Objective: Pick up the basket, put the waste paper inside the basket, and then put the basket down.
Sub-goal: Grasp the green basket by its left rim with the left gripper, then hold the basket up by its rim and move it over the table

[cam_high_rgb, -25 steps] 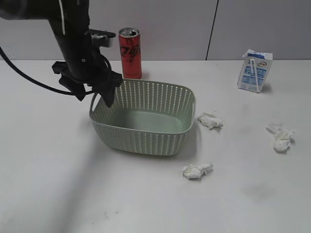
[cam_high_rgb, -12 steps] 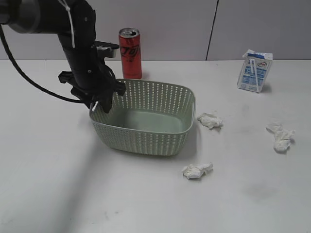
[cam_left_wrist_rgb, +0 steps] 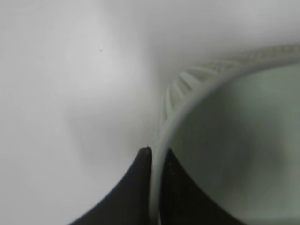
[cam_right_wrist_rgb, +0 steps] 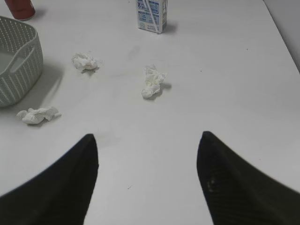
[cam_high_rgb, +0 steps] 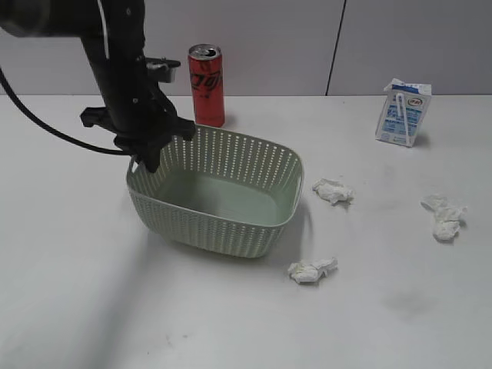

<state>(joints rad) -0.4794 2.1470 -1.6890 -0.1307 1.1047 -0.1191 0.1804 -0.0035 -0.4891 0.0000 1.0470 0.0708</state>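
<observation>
The pale green basket (cam_high_rgb: 215,196) stands on the white table. My left gripper (cam_high_rgb: 147,159) is shut on the basket's left rim; in the left wrist view the rim (cam_left_wrist_rgb: 168,117) runs between the two black fingers of my left gripper (cam_left_wrist_rgb: 156,152). Three white paper wads lie on the table: one (cam_high_rgb: 332,190) right of the basket, one (cam_high_rgb: 311,269) in front of it, one (cam_high_rgb: 444,215) far right. They also show in the right wrist view (cam_right_wrist_rgb: 84,61), (cam_right_wrist_rgb: 37,114), (cam_right_wrist_rgb: 153,82). My right gripper (cam_right_wrist_rgb: 147,140) is open and empty above bare table.
A red drink can (cam_high_rgb: 206,84) stands behind the basket near the wall. A blue-and-white drink carton (cam_high_rgb: 403,111) stands at the back right; it also shows in the right wrist view (cam_right_wrist_rgb: 151,15).
My left gripper has closed on the basket's left rim. The basket has shifted a little to the left and turned.
</observation>
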